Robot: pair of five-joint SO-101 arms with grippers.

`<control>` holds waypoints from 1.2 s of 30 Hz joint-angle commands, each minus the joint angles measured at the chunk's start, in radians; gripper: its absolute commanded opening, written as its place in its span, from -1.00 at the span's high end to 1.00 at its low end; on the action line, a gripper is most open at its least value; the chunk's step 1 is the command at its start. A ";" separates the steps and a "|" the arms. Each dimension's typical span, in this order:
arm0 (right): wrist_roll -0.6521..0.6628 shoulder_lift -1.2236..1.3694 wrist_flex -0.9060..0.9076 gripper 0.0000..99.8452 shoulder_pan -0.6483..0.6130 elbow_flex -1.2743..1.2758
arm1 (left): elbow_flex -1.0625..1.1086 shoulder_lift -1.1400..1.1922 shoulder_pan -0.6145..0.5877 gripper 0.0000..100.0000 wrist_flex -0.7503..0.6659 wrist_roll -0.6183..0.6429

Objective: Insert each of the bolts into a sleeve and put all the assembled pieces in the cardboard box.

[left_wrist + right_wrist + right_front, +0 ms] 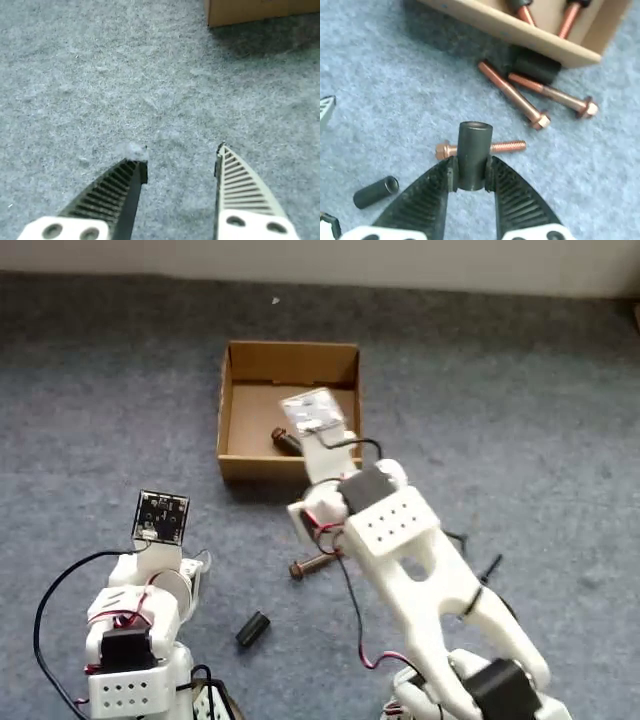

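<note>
My right gripper (471, 168) is shut on a black sleeve (473, 150), held upright just above a copper bolt (507, 146) lying on the carpet. That bolt (312, 565) also pokes out from under the right arm in the high view. Two more bolts (512, 95) (555, 96) lie beside the cardboard box (520, 32), their far ends at a dark sleeve (535, 66). Another loose sleeve (375, 191) (253, 628) lies on the carpet. The box (230, 410) holds bolts in sleeves (285, 440). My left gripper (182, 165) hangs open over bare carpet.
Grey carpet covers the whole floor. A corner of the box (245, 10) lies ahead of the left gripper. The left arm (140, 620) stands at the front left, and the right arm (430, 580) stretches from the front right toward the box.
</note>
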 commanded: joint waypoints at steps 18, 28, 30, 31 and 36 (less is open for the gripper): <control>0.132 -0.762 0.180 0.99 0.417 0.433 | -0.406 0.016 0.114 0.53 0.123 -0.204; 0.135 -0.662 0.182 0.99 0.418 0.435 | -0.719 0.573 0.166 0.65 0.140 -0.213; 0.135 -0.631 0.182 0.99 0.418 0.435 | -0.748 0.639 0.165 0.65 0.140 -0.213; 0.135 -0.615 0.182 0.98 0.418 0.435 | -0.754 0.661 0.170 0.65 0.138 -0.213; 0.132 -0.576 0.180 0.98 0.418 0.435 | -0.766 0.731 0.202 0.65 0.129 -0.216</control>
